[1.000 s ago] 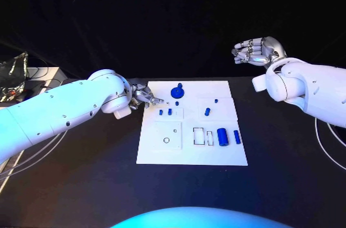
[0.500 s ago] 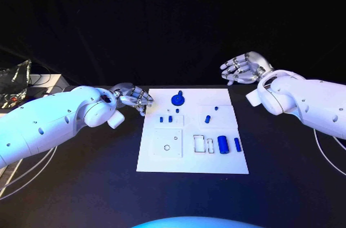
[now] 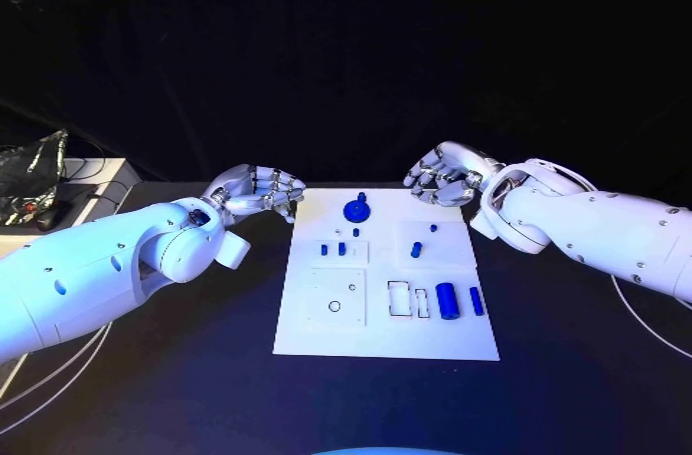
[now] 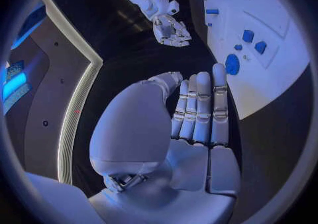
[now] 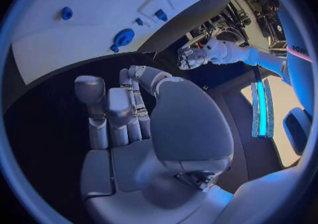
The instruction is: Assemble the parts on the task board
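Your task board [image 3: 387, 300] lay flat in the middle of the black tabletop [image 3: 173, 375], with the blue parts spread over it: a round disc with a knob [image 3: 356, 210] at the far end, small pegs [image 3: 333, 248] beside it, and a thick cylinder [image 3: 447, 300] near the right edge. Your left robot hand [image 3: 260, 191] hung just off the board's far left corner, fingers straight and together, grasping nothing. Your right robot hand [image 3: 444, 175] hovered above the far right corner, fingers loosely curled and apart, also empty. These parts looked small, stiff, light and probably smooth, so they could slip or roll; you would do best pinching the cylinder across its middle and the disc by its knob. The pegs were too small to tell their shape, and whether they stood in holes or lay loose could not be made out
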Controlling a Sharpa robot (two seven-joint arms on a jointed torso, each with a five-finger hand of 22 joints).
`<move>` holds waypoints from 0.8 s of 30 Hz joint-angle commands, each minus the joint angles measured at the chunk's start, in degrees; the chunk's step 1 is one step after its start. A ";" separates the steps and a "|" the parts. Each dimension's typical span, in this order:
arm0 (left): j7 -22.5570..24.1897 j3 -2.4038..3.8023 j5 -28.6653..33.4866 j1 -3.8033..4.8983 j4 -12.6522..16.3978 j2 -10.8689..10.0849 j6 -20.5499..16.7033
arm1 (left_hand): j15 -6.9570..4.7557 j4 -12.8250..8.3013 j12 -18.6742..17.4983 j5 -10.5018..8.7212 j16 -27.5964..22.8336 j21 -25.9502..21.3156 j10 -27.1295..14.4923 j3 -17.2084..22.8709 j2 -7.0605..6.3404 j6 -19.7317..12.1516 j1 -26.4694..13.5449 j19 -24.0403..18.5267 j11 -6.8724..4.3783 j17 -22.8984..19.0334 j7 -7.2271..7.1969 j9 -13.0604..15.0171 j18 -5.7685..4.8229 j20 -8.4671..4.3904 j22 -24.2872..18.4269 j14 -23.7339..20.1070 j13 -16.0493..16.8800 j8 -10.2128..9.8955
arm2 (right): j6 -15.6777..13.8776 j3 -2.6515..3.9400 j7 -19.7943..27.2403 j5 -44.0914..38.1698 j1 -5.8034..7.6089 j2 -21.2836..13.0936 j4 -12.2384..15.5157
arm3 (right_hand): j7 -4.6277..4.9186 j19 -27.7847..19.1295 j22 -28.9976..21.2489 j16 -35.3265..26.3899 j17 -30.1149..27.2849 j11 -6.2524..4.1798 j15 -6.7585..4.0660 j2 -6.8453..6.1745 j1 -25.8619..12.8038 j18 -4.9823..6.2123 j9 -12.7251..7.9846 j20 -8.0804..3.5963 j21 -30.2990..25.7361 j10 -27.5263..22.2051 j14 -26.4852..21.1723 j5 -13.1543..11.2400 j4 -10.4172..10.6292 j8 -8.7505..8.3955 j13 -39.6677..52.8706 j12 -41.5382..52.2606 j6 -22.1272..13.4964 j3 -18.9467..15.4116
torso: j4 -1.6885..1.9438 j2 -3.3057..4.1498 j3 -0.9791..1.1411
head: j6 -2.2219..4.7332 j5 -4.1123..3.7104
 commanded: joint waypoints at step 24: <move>6.63 0.34 2.31 -0.67 4.60 -1.18 -3.82 | -0.14 -0.77 -0.74 -0.25 -0.33 0.17 0.79 -0.23 -0.17 0.56 0.34 0.23 0.20 -0.40 0.21 -0.66 0.68 -0.29 0.15 0.40 -0.62 -0.38 | 3.18 -0.01 -10.06 -19.92 -0.22 5.39 0.01 | 0.09 3.51 8.24 8.45 6.44 0.61 0.47 -1.34 -2.48 -2.58 0.84 0.41 7.74 -1.87 2.52 -1.94 0.17 -0.55 -0.24 -0.49 -0.22 1.14 | 0.37 1.21 -0.61 | 0.55 -0.56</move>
